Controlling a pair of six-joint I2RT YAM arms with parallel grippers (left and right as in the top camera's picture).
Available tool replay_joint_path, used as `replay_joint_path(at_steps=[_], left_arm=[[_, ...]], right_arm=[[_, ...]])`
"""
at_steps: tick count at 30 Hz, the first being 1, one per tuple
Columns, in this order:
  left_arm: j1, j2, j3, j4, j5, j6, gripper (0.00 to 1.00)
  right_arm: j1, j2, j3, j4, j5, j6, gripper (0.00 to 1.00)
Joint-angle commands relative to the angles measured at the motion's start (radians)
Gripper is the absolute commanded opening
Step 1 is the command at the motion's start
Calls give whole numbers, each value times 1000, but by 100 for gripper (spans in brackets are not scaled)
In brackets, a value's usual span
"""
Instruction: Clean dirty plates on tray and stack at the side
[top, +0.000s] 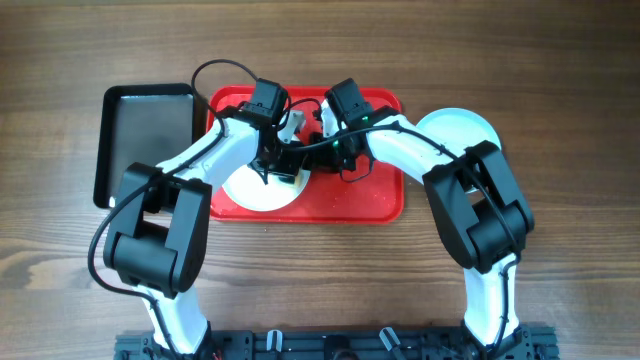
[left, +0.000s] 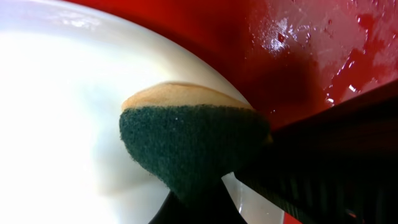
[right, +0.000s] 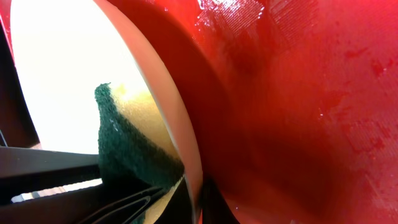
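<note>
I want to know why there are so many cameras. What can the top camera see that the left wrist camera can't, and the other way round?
Only the overhead view shows the left arm and right arm, the black tray, the wooden table, and a pale plate beside the red tray. Only the left wrist view shows the sponge up close: green scrubby side, tan foam, plus wet shine on the tray. Both show the white plate and the red tray.
</note>
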Motion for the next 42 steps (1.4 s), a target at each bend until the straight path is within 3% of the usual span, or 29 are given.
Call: replay_joint_path(at_steps=[1,9,13,20,26,33,34,38,42], left_arm=[[4,101,-79,-44,-192,28,4],[100,101,-79,-68,-443,-385,4],[146,101,-79,-79,-575,-520,4],[163,101,-78,1,-623,-515,4],[131,101,-78,124,-296,-362,4],[109,101,-78,192,-42,-352,4],[109,101,-78,188,-27,-352,4],[109,101,-78,157,-28,-355,4],[109,101,-78,146,-27,-355,4]], right_arm=[[-47,14,2,9,-22,-1,4],[-128,14,2,-10,-21,0,4],[-154,14,2,-28,-10,0,4],[-148,14,2,-28,8,-1,4],[-147,14,2,-28,8,-4,4],[-140,14,2,-16,8,-33,4],[-138,14,2,0,0,-55,6],[-132,14,2,77,-14,-108,34],[-131,14,2,117,-14,-124,41]])
